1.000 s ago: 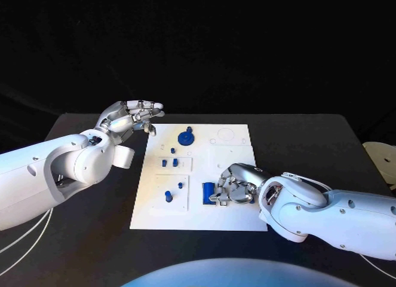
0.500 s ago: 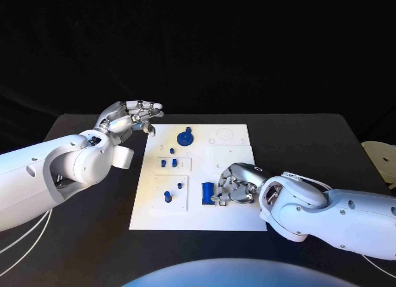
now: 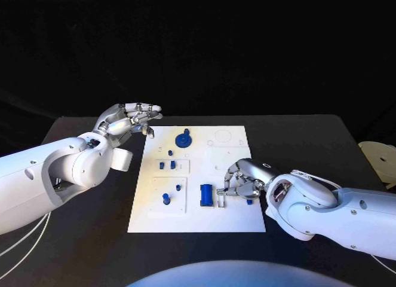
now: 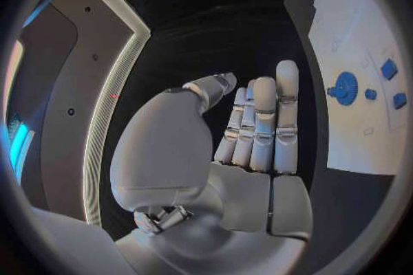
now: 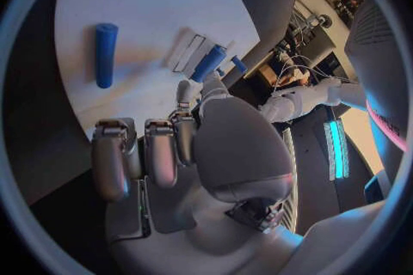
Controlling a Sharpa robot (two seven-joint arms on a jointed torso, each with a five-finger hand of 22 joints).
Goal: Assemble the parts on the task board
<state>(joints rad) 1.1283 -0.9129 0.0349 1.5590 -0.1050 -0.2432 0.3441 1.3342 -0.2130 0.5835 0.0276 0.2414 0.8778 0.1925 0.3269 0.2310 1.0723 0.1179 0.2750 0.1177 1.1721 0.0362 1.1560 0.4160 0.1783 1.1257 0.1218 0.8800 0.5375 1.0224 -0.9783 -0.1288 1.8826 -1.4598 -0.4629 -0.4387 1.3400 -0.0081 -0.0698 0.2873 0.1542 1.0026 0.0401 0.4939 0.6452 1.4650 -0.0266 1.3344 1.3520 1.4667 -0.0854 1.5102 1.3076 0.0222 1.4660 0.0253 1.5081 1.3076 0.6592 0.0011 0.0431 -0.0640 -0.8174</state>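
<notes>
Right hand (image 3: 241,179) shifted right, fingers curled, empty | blue block (image 3: 206,196) now uncovered | left hand (image 3: 129,119) unchanged, open

A flat white rectangular task board (image 3: 236,216) lies at the centre of the black table (image 3: 318,143). On it, a blue toothed gear (image 3: 184,140) sits toward the far edge, and a blue rectangular block (image 3: 206,196) lies nearer the front, left of a small blue cylindrical peg (image 3: 248,201).

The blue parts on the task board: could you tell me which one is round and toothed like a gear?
It is the blue gear at the far end of the task board, nearest the left hand. The other blue parts are small pegs or blocks.
</notes>
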